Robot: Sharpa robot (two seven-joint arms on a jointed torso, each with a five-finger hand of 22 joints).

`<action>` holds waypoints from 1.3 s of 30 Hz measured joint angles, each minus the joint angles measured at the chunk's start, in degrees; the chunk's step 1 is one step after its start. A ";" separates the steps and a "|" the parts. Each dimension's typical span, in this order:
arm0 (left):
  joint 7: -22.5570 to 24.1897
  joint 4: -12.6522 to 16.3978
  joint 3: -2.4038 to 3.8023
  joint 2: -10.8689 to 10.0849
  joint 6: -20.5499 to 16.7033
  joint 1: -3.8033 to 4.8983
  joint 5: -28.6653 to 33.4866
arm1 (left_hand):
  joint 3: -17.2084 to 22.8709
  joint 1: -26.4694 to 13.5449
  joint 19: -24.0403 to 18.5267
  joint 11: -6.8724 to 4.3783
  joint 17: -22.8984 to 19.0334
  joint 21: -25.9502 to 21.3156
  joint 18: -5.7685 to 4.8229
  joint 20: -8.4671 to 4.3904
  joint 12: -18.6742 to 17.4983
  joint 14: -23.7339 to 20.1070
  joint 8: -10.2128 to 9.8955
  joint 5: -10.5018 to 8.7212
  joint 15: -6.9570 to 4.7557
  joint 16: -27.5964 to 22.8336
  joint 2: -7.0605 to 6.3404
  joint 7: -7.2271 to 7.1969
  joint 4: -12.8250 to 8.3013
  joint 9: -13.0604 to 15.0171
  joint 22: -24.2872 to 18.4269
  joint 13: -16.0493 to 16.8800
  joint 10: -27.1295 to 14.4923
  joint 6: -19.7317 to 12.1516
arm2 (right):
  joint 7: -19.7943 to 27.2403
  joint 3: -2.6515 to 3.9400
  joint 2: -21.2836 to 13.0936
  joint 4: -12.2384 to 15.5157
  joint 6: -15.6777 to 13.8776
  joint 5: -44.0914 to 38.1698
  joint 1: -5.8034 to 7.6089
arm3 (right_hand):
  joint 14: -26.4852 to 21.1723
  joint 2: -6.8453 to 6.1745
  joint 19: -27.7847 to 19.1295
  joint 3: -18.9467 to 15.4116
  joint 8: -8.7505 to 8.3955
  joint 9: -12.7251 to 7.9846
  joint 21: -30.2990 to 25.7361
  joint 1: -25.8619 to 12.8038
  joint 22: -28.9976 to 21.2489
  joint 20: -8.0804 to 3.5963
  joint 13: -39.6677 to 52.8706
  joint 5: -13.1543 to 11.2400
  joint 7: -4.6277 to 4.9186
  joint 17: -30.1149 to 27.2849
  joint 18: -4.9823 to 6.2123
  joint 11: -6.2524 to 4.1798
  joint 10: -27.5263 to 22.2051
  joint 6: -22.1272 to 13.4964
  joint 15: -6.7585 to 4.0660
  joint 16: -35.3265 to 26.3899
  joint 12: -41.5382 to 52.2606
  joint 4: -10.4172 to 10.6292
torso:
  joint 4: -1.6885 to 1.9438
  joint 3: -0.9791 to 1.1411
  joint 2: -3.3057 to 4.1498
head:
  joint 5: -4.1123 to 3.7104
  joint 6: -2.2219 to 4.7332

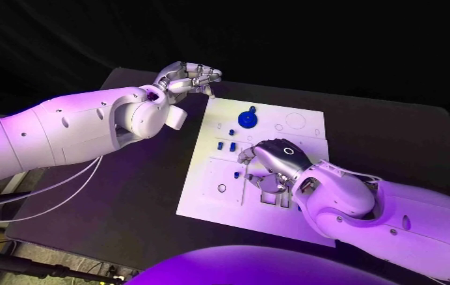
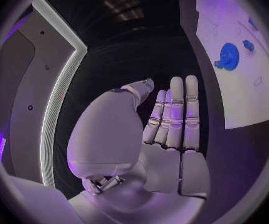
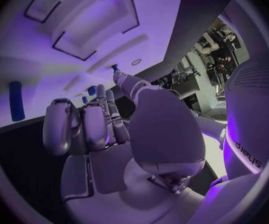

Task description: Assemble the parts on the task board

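Observation:
The white task board (image 1: pixel 214 197) lies in the middle of the black table. A round blue gear (image 1: pixel 248 117) sits on its far part, also seen in the left wrist view (image 2: pixel 227 56). Two small blue pegs (image 1: pixel 225 146) stand left of centre. My right hand (image 1: pixel 273 161) hovers well above the board's middle, fingers half curled and thumb stretched apart. Its thumb tip is clear of a small blue peg (image 3: pixel 114 67) on the board. A blue bar (image 3: pixel 16 100) lies beside the hand. My left hand (image 1: pixel 189 77) hovers off the board's far-left corner, fingers straight, holding nothing.
Rectangular recesses (image 3: pixel 94 30) and a small ring hole (image 1: pixel 221 187) mark the board. Bare black table (image 1: pixel 122 200) lies to the board's left, with cables (image 1: pixel 56 187) hanging off the table's left edge.

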 measured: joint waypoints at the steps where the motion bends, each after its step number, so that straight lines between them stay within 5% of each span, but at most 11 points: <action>1: -0.02 -0.03 0.00 0.00 0.00 0.00 0.00 | 0.00 0.00 0.00 0.00 0.00 0.00 0.00 0.00 0.00 0.00 0.00 0.00 0.00 0.00 0.00 0.00 0.00 0.00 0.00 0.00 0.00 0.00 | 0.00 0.06 -0.56 0.44 -0.10 0.21 0.29 | 0.00 0.01 0.00 -0.60 0.00 0.00 0.00 0.01 0.00 0.00 0.61 0.28 -0.04 0.01 0.00 -0.02 -0.64 -0.04 0.00 0.00 1.24 0.25 | 0.00 -0.01 0.01 | -0.04 0.01; 8: -0.11 -0.19 0.00 -0.12 0.02 0.00 0.00 | 0.00 0.00 0.00 0.00 0.00 0.01 0.00 0.00 0.00 0.00 0.00 0.00 0.00 0.00 0.00 0.00 0.00 0.00 0.00 0.00 0.00 0.00 | 0.52 0.57 -5.36 2.95 -1.49 3.63 3.37 | -2.02 0.01 0.35 -2.77 1.05 0.46 0.93 1.56 -0.01 0.06 6.18 0.95 0.95 -2.23 0.00 0.09 -6.59 0.47 0.50 -1.09 13.37 1.74 | 0.01 -0.03 0.00 | -0.76 0.48; 13: -0.15 -0.23 0.00 -0.15 0.04 0.00 0.00 | 0.00 0.00 0.00 0.21 0.00 0.01 0.00 0.00 0.00 0.00 0.00 0.00 0.00 0.00 0.00 0.00 0.00 0.00 0.00 0.00 -0.21 0.00 | 1.67 0.78 -9.48 2.95 -1.40 8.20 5.87 | -5.03 0.46 -1.26 -3.58 3.06 1.02 -3.29 2.29 -0.01 0.60 7.37 1.29 1.48 -5.85 0.58 0.62 -12.82 0.99 0.91 -3.21 17.29 2.54 | 0.01 -0.07 -0.02 | -1.70 0.97; 17: -0.18 -0.23 0.00 -0.17 0.05 0.00 0.00 | 0.00 0.00 0.00 0.21 0.00 0.01 0.00 0.00 0.00 0.00 0.00 0.00 0.00 0.00 0.00 0.00 0.00 0.00 0.00 0.00 -0.21 0.00 | 2.56 0.79 -11.91 2.33 -0.23 10.55 6.68 | -3.12 0.38 -0.91 -5.12 1.99 -0.07 -3.53 3.02 -0.01 0.71 3.88 1.29 1.65 -6.07 0.58 0.78 -13.82 1.17 0.89 -2.76 15.07 3.52 | 0.01 -0.05 -0.02 | -2.24 1.26; 23: -0.22 -0.24 0.00 -0.16 0.11 -0.01 0.00 | 0.00 0.00 0.00 0.21 0.00 0.01 0.00 0.00 0.00 0.00 0.00 0.00 0.00 0.00 0.00 -0.01 0.00 0.01 -0.06 0.00 -0.21 0.00 | 3.61 0.76 -14.23 1.26 2.36 11.43 7.10 | -2.93 0.91 -0.69 -8.87 -0.18 -1.64 -5.69 5.30 -0.02 0.49 -0.58 1.30 0.41 -8.24 0.58 0.97 -12.95 -0.08 0.72 -4.26 12.46 4.65 | -0.01 0.00 0.02 | -2.65 1.51; 39: -0.32 -0.32 0.00 -0.11 0.37 -0.01 0.00 | 0.00 0.00 0.00 0.21 0.00 -0.21 0.00 0.00 0.00 0.00 0.00 0.00 0.00 0.00 0.00 -0.01 0.00 0.01 -0.06 0.00 -0.20 0.01 | 4.69 0.47 -12.34 -1.01 6.52 10.16 6.17 | -1.91 2.02 -0.17 -9.34 -1.44 -2.55 -4.56 7.20 0.03 -0.04 -3.93 1.52 0.47 -7.62 0.57 0.52 -8.87 -0.57 0.47 -3.82 11.51 5.54 | 0.07 -0.02 0.10 | -2.72 1.55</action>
